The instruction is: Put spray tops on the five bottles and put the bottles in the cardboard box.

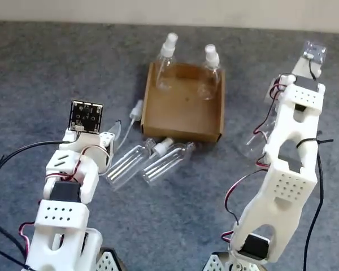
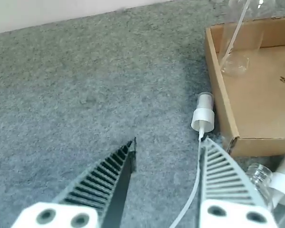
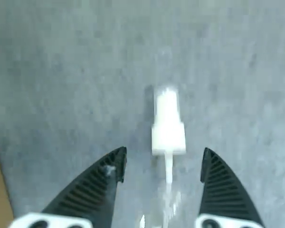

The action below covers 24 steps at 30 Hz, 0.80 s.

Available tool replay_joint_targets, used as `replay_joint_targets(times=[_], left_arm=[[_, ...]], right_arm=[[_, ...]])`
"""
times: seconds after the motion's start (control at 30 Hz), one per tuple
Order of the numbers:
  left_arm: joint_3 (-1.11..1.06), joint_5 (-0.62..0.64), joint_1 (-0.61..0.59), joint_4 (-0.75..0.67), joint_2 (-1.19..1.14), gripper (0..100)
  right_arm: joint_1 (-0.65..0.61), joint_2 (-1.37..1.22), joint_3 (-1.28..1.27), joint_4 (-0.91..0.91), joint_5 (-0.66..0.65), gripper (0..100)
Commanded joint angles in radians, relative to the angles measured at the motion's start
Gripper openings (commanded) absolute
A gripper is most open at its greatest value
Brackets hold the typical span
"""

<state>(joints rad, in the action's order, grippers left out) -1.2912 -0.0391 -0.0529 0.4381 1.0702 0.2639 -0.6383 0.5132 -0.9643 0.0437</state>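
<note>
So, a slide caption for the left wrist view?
Open left gripper near loose white spray top beside brown cardboard box.

The grey, carpet-like tabletop (image 1: 56, 68) carried an open cardboard box (image 1: 183, 113) toward its far side. A loose spray top (image 1: 137, 110) lay just beside the box's wall on the left arm's side, its thin tube trailing toward the near edge. Two clear bottles (image 1: 127, 164) lay side by side before the box, a second spray top (image 1: 164, 145) at their necks. Another bottle (image 1: 253, 144) lay apart on the right arm's side, partly hidden.
</note>
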Motion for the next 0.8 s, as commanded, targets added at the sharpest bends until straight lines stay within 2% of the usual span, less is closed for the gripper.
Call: replay_joint_targets(times=[0.0,0.23,0.33,0.5,0.77], left_arm=[[0.004,0.005,0.021,-0.025,-0.005,20],[0.002,0.005,0.021,-0.025,-0.005,20],[0.002,0.005,0.021,-0.025,-0.005,20],[0.002,0.005,0.021,-0.025,-0.005,20],[0.002,0.005,0.021,-0.025,-0.005,20]], right_arm=[[0.008,0.065,-0.021,0.174,-0.005,19.8],[0.012,-0.111,0.004,0.236,-0.058,19.3],[0.028,-0.183,0.07,0.217,-0.052,14.1],[0.035,-0.202,0.163,0.065,-0.052,0.9],[0.027,-0.202,0.321,-0.302,-0.052,0.6]])
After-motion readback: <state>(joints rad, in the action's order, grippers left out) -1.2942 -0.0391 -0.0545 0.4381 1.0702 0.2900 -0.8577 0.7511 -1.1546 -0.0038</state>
